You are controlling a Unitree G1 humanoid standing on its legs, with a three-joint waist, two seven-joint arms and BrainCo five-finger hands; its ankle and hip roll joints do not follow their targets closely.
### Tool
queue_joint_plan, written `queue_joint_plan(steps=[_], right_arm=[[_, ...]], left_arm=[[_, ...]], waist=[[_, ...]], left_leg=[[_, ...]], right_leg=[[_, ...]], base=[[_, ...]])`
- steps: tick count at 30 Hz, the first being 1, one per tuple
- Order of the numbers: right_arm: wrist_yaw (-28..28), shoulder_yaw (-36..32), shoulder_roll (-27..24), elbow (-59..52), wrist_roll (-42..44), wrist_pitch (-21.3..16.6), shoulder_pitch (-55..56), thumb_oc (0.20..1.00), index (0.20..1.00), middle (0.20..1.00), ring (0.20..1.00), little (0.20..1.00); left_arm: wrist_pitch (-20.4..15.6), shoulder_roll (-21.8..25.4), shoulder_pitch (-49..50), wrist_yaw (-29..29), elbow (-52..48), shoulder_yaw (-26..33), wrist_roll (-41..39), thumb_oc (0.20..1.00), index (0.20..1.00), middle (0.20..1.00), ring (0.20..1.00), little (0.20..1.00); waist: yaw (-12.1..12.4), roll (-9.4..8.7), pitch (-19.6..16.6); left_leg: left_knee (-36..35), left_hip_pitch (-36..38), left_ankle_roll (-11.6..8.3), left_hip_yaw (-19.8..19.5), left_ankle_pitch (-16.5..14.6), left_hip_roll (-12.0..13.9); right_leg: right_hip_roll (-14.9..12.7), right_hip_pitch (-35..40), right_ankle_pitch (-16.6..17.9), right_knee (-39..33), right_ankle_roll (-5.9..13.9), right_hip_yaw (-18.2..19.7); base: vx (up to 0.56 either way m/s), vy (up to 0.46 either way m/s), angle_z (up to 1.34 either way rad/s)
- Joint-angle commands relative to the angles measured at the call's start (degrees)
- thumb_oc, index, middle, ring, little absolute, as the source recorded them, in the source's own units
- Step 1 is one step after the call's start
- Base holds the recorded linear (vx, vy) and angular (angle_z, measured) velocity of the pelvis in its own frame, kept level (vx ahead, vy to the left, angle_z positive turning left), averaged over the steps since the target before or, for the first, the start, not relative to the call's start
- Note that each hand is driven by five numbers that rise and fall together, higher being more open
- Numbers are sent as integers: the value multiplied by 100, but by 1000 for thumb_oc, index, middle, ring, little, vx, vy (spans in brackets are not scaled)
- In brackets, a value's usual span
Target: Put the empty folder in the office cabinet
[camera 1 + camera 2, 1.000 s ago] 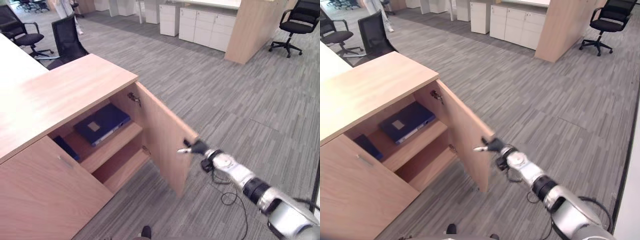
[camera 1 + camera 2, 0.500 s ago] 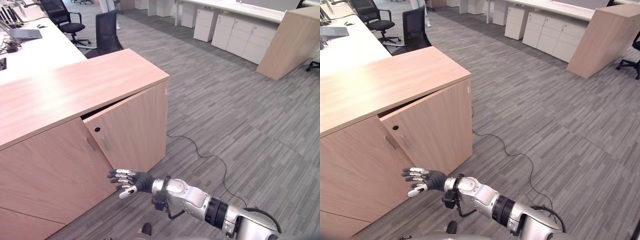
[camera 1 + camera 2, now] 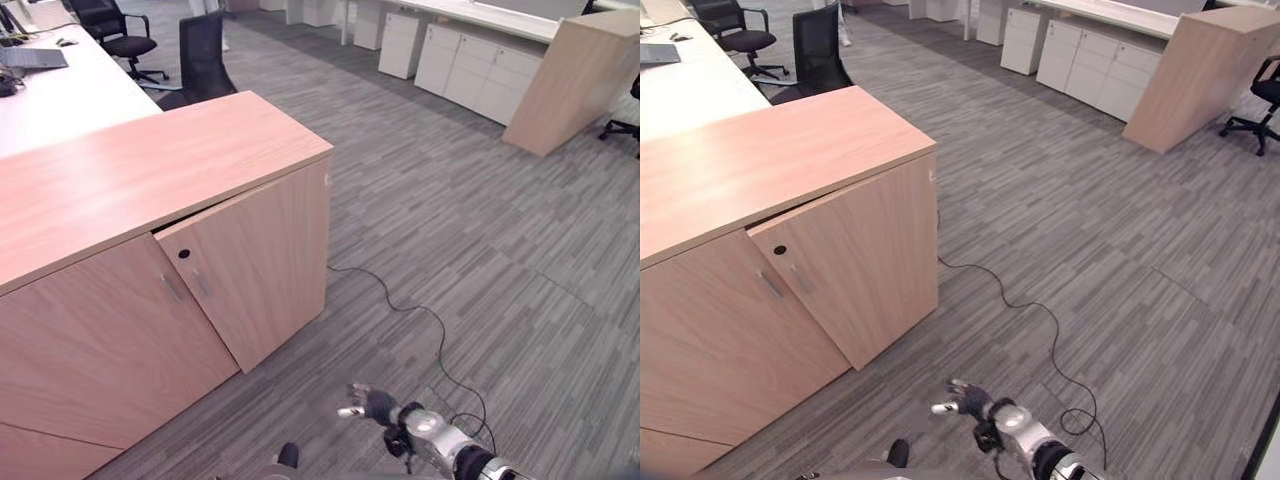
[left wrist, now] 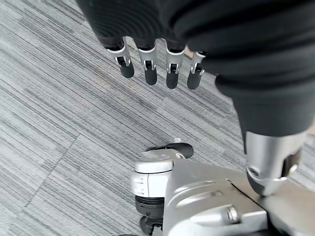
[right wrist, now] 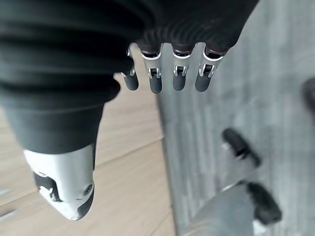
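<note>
With the light wooden cabinet door [image 3: 255, 265] nearly closed, I'd push it flush with my slack-fingered, empty right hand [image 3: 365, 404]; my left hand [image 4: 157, 64] hangs likewise empty.

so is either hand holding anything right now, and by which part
Nothing is held. The right hand hangs open over the carpet, apart from the cabinet door; the left hand is open too, fingers straight over the floor.
</note>
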Motion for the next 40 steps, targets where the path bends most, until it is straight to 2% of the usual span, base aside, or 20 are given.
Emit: queue_joint_plan(steps=[1,2,3,4,7,16,22,28,31,34,40], right_arm=[[-418,-29,191,498,-897,133,-75,1000,1000,1000,1000,1000],[-547,-276,164,880,-1168,215,-21,1000,1000,1000,1000,1000],[-733,-1211,35,1644,-1118,467,214,1000,1000,1000,1000,1000],[-733,-1214,35,1645,-1118,467,213,1000,1000,1000,1000,1000],[-944,-2223,-203,2026,-551,532,397,1000,1000,1000,1000,1000],[-1241,-2280,-528,2119,-1253,681,529,1000,1000,1000,1000,1000],[-1415,-2307,-459,2211,-1448,698,664,1000,1000,1000,1000,1000],[-1472,-2300,-423,2133,-1413,654,693,1000,1000,1000,1000,1000],[-1474,-2231,-369,2088,-1456,652,684,1000,1000,1000,1000,1000],[-1452,-2159,-317,2057,-1502,660,662,1000,1000,1000,1000,1000],[-1434,-2128,-296,2023,-1504,668,621,1000,1000,1000,1000,1000]], left_arm=[[-113,-217,-207,-258,561,-168,-216,1000,1000,1000,1000,1000],[-103,-246,-208,-314,541,-176,-241,1000,1000,1000,1000,1000],[-25,-354,-201,-667,505,-265,-377,1000,1000,1000,1000,1000],[-25,-354,-203,-667,505,-266,-377,1000,1000,1000,1000,1000],[-4,-280,-261,-701,588,-379,-23,1000,1000,1000,1000,1000],[-123,74,-1011,-327,27,-844,133,1000,1000,1000,1000,1000],[-161,320,-1308,-37,-86,-702,144,1000,1000,1000,1000,1000],[-214,245,-1349,80,-145,-574,-99,1000,1000,1000,1000,1000],[-283,-235,-1189,-176,-166,-568,-749,1000,1000,1000,1000,1000],[-293,-425,-1139,-302,-197,-616,-944,1000,1000,1000,1000,1000],[-252,-441,-1069,-332,-50,-500,-970,1000,1000,1000,1000,1000]], waist=[[-42,-387,-38],[-53,-359,-63],[-146,-254,-136],[-153,-257,-149],[-337,-150,-225],[-544,-95,-230],[-624,-92,-222],[-656,-84,-228],[-663,-89,-247],[-666,-104,-242],[-651,-116,-251]], left_leg=[[1,272,210,161,-667,-419],[1,280,222,156,-682,-426],[1,314,255,137,-733,-442],[1,294,259,130,-723,-448],[1,334,289,167,-775,-472],[1,368,327,236,-872,-503],[1,433,350,292,-933,-524],[1,476,365,327,-958,-538],[1,528,376,348,-981,-542],[1,553,379,352,-984,-541],[1,572,382,344,-987,-546]], right_leg=[[-314,63,-370,38,493,29],[-319,75,-371,38,502,24],[-327,119,-386,38,523,17],[-332,103,-381,38,526,9],[-333,107,-378,38,543,62],[-340,76,-344,38,582,201],[-357,100,-342,38,606,274],[-366,115,-340,38,620,325],[-363,148,-360,38,615,347],[-358,168,-369,38,611,349],[-353,186,-375,38,608,358]], base=[[8,56,-1],[28,107,-5],[27,90,-5],[27,84,2],[15,76,0],[11,48,-2],[17,25,-7],[3,7,-5],[17,17,-9],[4,2,-2],[0,0,0]])
